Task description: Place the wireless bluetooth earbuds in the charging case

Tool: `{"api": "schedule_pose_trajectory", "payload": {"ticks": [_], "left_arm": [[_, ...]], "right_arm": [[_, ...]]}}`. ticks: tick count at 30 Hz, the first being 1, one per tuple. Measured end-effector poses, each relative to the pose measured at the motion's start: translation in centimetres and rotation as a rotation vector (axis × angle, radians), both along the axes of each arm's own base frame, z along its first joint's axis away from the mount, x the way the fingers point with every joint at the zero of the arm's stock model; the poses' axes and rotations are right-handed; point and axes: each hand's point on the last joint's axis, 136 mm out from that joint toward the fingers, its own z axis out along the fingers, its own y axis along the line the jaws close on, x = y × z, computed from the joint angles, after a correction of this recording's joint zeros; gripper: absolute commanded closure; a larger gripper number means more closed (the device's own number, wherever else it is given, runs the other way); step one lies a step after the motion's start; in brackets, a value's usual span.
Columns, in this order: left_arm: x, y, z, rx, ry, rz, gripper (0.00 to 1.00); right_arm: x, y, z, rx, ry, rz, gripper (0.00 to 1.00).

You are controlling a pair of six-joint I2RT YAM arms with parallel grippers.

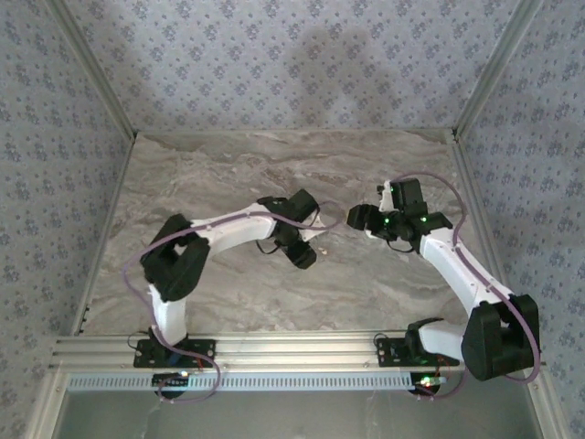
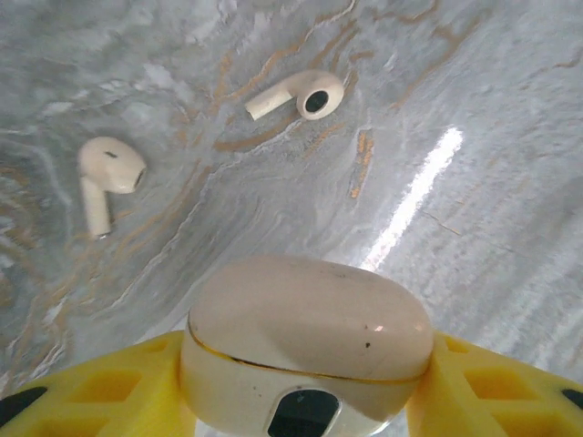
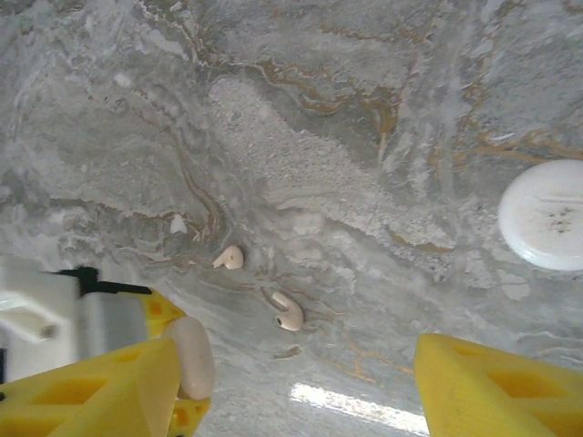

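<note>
The charging case (image 2: 310, 332) is a cream rounded box with a thin gold seam and its lid down. My left gripper (image 2: 305, 369) is closing on it, a yellow finger (image 2: 82, 387) at each side. Two white earbuds lie on the marble beyond the case, one (image 2: 109, 173) to the left and one (image 2: 296, 96) farther off. From the right wrist view the same earbuds (image 3: 230, 258) (image 3: 289, 312) lie side by side, with the case (image 3: 193, 357) at lower left. My right gripper (image 3: 301, 391) hovers open above them with nothing between its fingers. From above, the left gripper (image 1: 306, 247) and right gripper (image 1: 358, 218) face each other mid-table.
A white round disc (image 3: 547, 214) lies on the marble to the right of the earbuds. The grey-veined table (image 1: 228, 174) is walled by patterned panels at the back and sides, with a metal rail along the near edge.
</note>
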Motion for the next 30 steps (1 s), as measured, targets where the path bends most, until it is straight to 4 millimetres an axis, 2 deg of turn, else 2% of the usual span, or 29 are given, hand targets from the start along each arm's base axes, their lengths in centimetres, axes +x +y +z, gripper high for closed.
{"api": "schedule_pose_trajectory", "payload": {"ticks": [5,9,14,21,26,30], "left_arm": [[-0.1,0.6,2.2,-0.146,-0.055,-0.024,0.46],[-0.5,1.3,3.3,-0.263,-0.094,-0.052,0.47],[-1.3,2.1,5.2,-0.399,-0.187,-0.123,0.49],[-1.5,1.6,7.7,-0.487,-0.321,-0.223,0.50],[-1.3,1.5,8.0,-0.493,-0.349,-0.244,0.50],[-1.3,1.5,8.1,-0.493,-0.354,-0.249,0.50]], "right_arm": [[-0.2,1.1,0.1,0.043,-0.002,0.027,0.30],[-0.5,1.8,-0.3,0.086,0.003,0.033,0.34],[-1.9,3.5,-0.8,0.149,0.015,0.086,0.39],[-4.4,7.5,1.0,0.276,-0.031,0.239,0.41],[-5.9,10.3,2.5,0.342,-0.059,0.338,0.41],[-6.7,11.7,3.2,0.372,-0.073,0.387,0.44]]}}
